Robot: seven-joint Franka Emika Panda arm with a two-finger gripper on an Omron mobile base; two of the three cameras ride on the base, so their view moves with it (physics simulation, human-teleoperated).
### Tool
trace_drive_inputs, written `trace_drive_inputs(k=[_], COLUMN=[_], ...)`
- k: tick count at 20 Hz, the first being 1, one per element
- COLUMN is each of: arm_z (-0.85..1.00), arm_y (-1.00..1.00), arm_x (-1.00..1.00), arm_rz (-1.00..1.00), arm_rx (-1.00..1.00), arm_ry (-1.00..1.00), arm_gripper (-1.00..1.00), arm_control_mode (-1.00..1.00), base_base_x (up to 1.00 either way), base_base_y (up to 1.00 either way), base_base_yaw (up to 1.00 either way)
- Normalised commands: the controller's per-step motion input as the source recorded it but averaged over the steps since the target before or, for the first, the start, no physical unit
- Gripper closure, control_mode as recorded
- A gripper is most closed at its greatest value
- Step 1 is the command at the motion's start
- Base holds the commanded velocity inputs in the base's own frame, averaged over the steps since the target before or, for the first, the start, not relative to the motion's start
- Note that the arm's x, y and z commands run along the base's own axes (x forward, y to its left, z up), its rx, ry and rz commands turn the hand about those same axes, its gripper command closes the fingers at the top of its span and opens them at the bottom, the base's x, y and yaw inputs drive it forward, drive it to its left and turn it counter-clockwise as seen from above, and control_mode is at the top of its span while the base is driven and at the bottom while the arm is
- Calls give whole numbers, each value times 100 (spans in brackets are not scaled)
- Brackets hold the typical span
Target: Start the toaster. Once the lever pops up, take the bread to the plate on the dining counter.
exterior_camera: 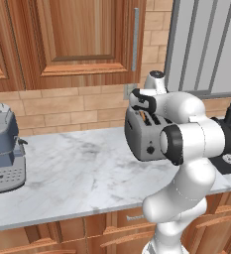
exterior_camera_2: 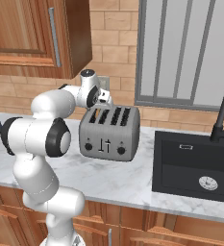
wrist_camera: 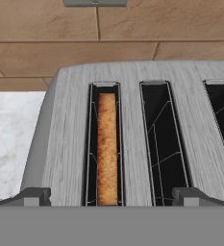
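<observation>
The grey toaster [exterior_camera_2: 109, 134] stands on the marble worktop [exterior_camera_2: 108, 178] against the brick wall. Its dark lever [exterior_camera_2: 102, 145] sits in a vertical slot on the front face, between black round knobs. A slice of bread [wrist_camera: 107, 149] stands deep in the leftmost slot, and the slots beside it are empty. My gripper [wrist_camera: 113, 197] hovers just above the toaster's left end [exterior_camera: 139, 136], pointing down over the bread slot. It is open, its fingertips [wrist_camera: 34, 197] wide apart with nothing between them. In the right base view the gripper [exterior_camera_2: 105, 102] hangs over the toaster's top left corner. The plate and the dining counter are out of view.
A blue-grey coffee machine [exterior_camera: 3, 149] stands at the left end of the worktop. A black sink [exterior_camera_2: 195, 166] with a dark tap [exterior_camera_2: 221, 115] lies right of the toaster. Wooden wall cabinets [exterior_camera: 72, 39] hang above, and a window [exterior_camera_2: 185, 53] is behind the sink.
</observation>
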Motion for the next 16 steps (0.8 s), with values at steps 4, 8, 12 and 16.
trace_drive_inputs(k=[4,8,12,16], arm_z=[0,0,0,0], arm_y=[0,0,0,0], arm_x=[0,0,0,0], arm_rz=[0,0,0,0], arm_rx=[0,0,0,0], arm_ry=[0,0,0,0], arm_gripper=[-100,-100,-100,-100], arm_control_mode=[-100,-100,-100,-100], base_base_x=[0,0,0,0], base_base_y=[0,0,0,0], base_base_yaw=[0,0,0,0])
